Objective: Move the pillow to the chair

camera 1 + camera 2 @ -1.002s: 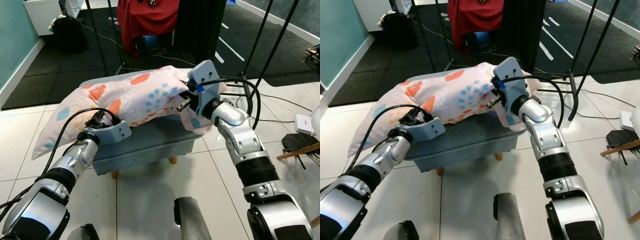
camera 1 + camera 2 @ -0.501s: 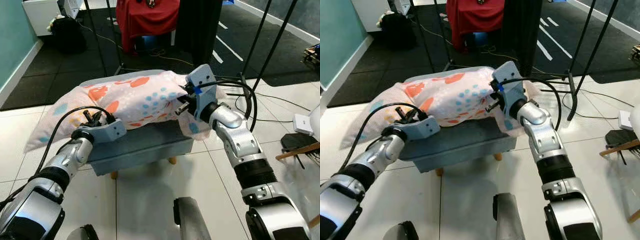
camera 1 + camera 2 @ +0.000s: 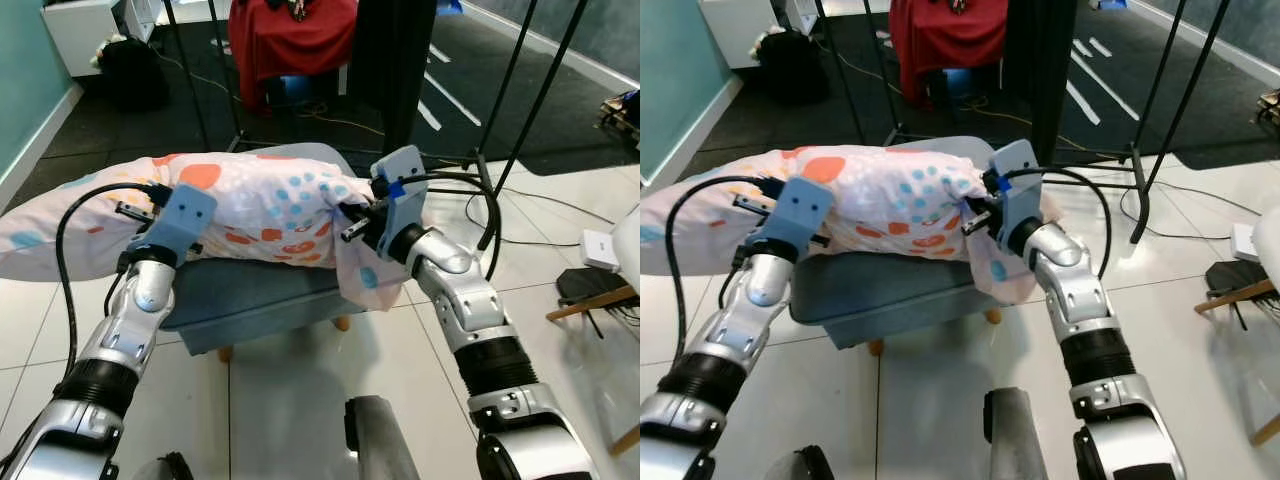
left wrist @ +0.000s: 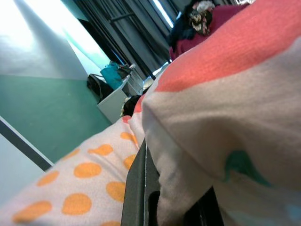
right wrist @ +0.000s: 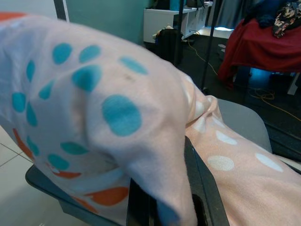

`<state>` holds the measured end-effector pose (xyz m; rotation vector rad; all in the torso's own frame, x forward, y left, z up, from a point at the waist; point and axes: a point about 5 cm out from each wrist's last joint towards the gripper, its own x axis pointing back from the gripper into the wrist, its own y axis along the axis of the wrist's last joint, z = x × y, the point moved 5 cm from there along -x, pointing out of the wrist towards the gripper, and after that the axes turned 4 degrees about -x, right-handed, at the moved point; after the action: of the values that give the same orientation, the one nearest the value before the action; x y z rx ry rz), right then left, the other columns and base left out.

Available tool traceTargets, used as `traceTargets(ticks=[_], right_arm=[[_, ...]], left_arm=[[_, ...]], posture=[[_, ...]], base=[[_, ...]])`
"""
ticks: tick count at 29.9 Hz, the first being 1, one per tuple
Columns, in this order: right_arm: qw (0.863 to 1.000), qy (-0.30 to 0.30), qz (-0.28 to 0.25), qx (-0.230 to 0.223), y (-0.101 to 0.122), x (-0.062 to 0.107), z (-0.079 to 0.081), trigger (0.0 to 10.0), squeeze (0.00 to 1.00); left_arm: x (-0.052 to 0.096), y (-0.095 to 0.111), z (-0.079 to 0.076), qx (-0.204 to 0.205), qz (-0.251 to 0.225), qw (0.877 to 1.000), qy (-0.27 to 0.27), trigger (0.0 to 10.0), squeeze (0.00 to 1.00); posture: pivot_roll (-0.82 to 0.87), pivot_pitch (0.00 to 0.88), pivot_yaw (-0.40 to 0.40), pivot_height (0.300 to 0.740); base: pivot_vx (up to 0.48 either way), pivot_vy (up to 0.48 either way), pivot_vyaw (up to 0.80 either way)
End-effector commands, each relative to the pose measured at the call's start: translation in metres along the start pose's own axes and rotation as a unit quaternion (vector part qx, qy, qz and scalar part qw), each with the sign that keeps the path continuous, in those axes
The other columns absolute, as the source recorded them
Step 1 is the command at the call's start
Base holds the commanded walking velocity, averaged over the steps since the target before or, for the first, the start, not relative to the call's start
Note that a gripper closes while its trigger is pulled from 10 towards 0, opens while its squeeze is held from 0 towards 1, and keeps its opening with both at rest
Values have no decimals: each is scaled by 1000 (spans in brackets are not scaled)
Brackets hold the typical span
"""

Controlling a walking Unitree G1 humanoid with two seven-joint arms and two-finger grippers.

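both the left gripper (image 3: pixel 135 210) and right gripper (image 3: pixel 352 222) pinch folds of the pillow (image 3: pixel 260 205). it overhangs both ends of the grey chair (image 3: pixel 255 295). white tiled floor (image 3: pixel 290 400) lies open around it.

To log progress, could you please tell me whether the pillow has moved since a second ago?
Yes. The pillow has shifted toward the robot's left across the grey stool, overhanging that side further.

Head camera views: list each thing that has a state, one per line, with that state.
pillow: held at its left part and right end, draped across the footstool.
left gripper: shut on the pillow's left part, fabric pinched between its fingers.
right gripper: shut on the pillow's right end, fabric bunched between its fingers.
footstool: upright on the tiled floor, under the pillow.
red cloth: draped over something behind.
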<state>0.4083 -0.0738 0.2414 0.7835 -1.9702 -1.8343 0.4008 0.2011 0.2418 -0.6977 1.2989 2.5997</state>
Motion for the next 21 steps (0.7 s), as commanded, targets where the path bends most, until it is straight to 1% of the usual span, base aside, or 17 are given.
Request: traceTargets(ticks=[1, 2, 4, 5, 6, 8, 12, 14, 15, 16, 17, 18, 19, 20, 21], right_arm=[[999, 28, -18, 1, 7, -4, 13, 0, 0], [999, 33, -16, 1, 5, -5, 17, 0, 0], [999, 37, -19, 4, 6, -9, 21, 0, 0], [999, 36, -22, 5, 8, -11, 21, 0, 0], [999, 36, -22, 5, 8, -11, 21, 0, 0], [999, 35, -26, 8, 12, -14, 21, 0, 0], [999, 35, -27, 9, 12, -14, 22, 0, 0], [999, 34, -29, 7, 12, -15, 22, 0, 0], [999, 34, -29, 7, 12, -15, 22, 0, 0], [999, 35, -28, 5, 10, -15, 24, 0, 0], [999, 35, -28, 5, 10, -15, 24, 0, 0], [999, 37, -26, 4, 8, -15, 25, 0, 0], [999, 37, -26, 4, 8, -15, 25, 0, 0], [999, 38, -24, 3, 6, -15, 27, 0, 0], [999, 38, -24, 3, 6, -15, 27, 0, 0]], left_arm=[[-5, 17, 8, 16, -29, 999, 20, 10000, 0], [-2, 25, 10, 36, -37, 998, 24, 10000, 0], [8, 47, 1, 83, -56, 995, 10, 10000, 0], [11, 54, -3, 98, -60, 993, 4, 10000, 0], [11, 54, -3, 98, -60, 993, 4, 10000, 0], [15, 59, -11, 113, -60, 992, -4, 10000, 0], [17, 60, -13, 118, -56, 991, -8, 10000, 0], [24, 60, -21, 130, -40, 990, -17, 10000, 0], [24, 60, -21, 130, -40, 990, -17, 10000, 0], [28, 58, -24, 135, -33, 990, -23, 10000, 0], [28, 58, -24, 135, -33, 990, -23, 10000, 0], [32, 58, -26, 138, -26, 990, -27, 10000, 0], [32, 58, -26, 138, -26, 990, -27, 10000, 0], [36, 56, -28, 139, -20, 990, -32, 10000, 0], [36, 56, -28, 139, -20, 990, -32, 10000, 0]], posture=[[-199, 40, 12, 475], [-193, 32, 9, 480], [-183, 0, 5, 490], [-182, 0, 3, 495], [-182, 0, 3, 495], [-177, 0, 1, 505], [-177, 0, 1, 510], [-162, 0, -9, 520], [-162, 0, -9, 520], [-159, 0, -9, 525], [-159, 0, -9, 525], [-160, 0, -9, 530], [-160, 0, -9, 530], [-156, 0, -12, 540], [-156, 0, -12, 540]], base=[[0, 0, 0], [0, 0, 0], [0, 0, 0], [0, 0, 0], [0, 0, 0], [0, 0, 0], [0, 0, 0], [0, 0, 0], [0, 0, 0], [0, 0, 0], [0, 0, 0], [0, 0, 0], [0, 0, 0], [0, 0, 0], [0, 0, 0]])
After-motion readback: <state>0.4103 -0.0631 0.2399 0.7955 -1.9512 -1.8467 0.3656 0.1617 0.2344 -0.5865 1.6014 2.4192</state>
